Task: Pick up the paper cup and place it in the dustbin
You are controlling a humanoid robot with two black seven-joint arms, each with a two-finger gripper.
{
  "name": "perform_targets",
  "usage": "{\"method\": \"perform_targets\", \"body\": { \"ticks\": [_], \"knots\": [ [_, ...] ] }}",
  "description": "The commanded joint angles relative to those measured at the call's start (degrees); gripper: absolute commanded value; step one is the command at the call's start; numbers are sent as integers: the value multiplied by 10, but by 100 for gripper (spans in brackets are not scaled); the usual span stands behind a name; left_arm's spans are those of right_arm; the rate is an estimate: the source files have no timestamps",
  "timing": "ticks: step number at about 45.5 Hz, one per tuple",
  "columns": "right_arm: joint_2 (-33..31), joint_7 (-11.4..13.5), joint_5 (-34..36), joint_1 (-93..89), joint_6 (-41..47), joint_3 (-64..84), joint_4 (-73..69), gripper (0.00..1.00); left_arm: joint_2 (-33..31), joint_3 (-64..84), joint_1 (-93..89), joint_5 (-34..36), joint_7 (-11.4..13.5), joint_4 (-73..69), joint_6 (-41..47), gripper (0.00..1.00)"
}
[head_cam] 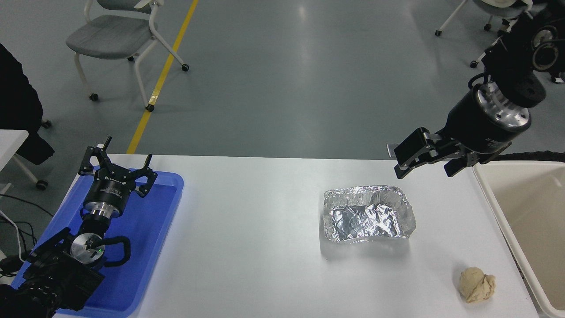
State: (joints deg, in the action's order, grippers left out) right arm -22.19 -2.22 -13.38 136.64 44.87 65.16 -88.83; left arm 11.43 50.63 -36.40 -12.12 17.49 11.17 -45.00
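No paper cup shows anywhere in the head view; it is hidden or out of view. The dustbin, a large cream-white bin with a thick rim, stands at the table's right edge and is cut off by the picture; the part of its inside that shows holds nothing. My right gripper is open and empty. It hangs above the table's far right part, just left of the dustbin's far corner and beyond the foil tray. My left gripper is open and parked over the blue tray at the lower left.
A crumpled silver foil tray sits right of the table's middle. A beige dough-like lump lies near the front right. A flat blue tray lies at the left. Chairs stand on the floor beyond the table, and a dark-clothed person is at the left edge.
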Motion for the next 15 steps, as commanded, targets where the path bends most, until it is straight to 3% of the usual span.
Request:
{"method": "perform_targets", "body": {
  "ticks": [1,15],
  "knots": [
    [-5,0,11,13,1,23,-20,100,0,0,0,0,0,2,0,100],
    [-15,0,7,10,1,23,-21,100,0,0,0,0,0,0,0,100]
  ]
}}
